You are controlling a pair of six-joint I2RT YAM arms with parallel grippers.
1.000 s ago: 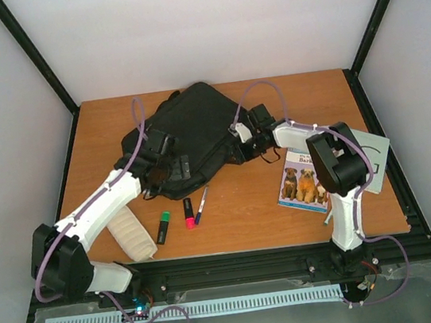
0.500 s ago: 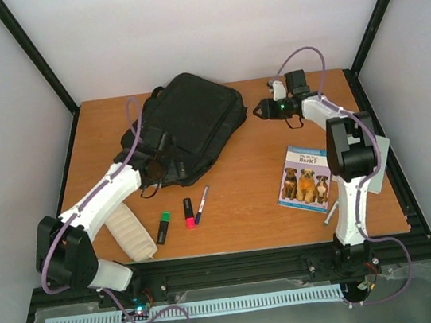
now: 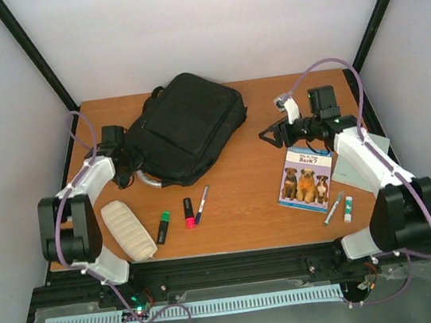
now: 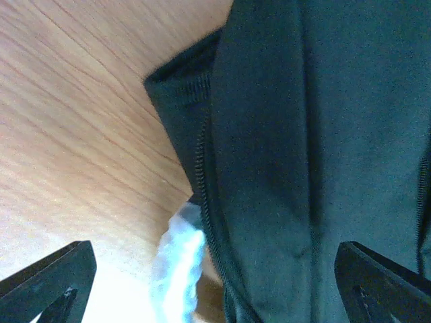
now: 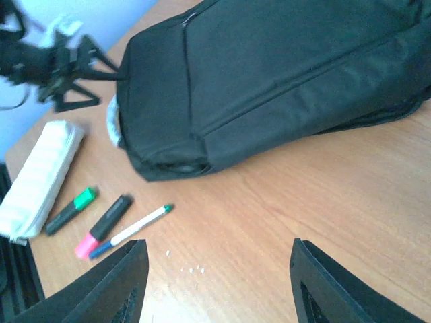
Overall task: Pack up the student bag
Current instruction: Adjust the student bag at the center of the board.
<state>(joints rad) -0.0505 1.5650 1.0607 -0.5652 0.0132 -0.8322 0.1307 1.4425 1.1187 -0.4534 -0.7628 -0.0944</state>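
Note:
The student bag [image 3: 186,125], a large black backpack, lies flat at the back middle of the table. My left gripper [image 3: 125,164] stands wide open at the bag's near-left corner. In the left wrist view the bag's zippered edge [image 4: 283,148] fills the space ahead of that gripper [image 4: 212,259], beside a pale loop [image 4: 176,262]. My right gripper [image 3: 273,133] hovers open to the right of the bag, above bare wood, nothing between its fingers. The right wrist view shows the bag [image 5: 269,74] ahead of the gripper [image 5: 219,245].
A whitish ribbed pouch [image 3: 128,230], a green highlighter [image 3: 163,227], a pink highlighter [image 3: 189,212] and a pen [image 3: 202,205] lie near the front left. A dog book [image 3: 306,181], a marker [image 3: 333,209], a glue stick [image 3: 347,209] and a pale sheet [image 3: 361,169] lie at the right.
Both arms have moved: the left swung to the bag's left corner, the right moved back to the right near the book. The bag now lies flat, farther back.

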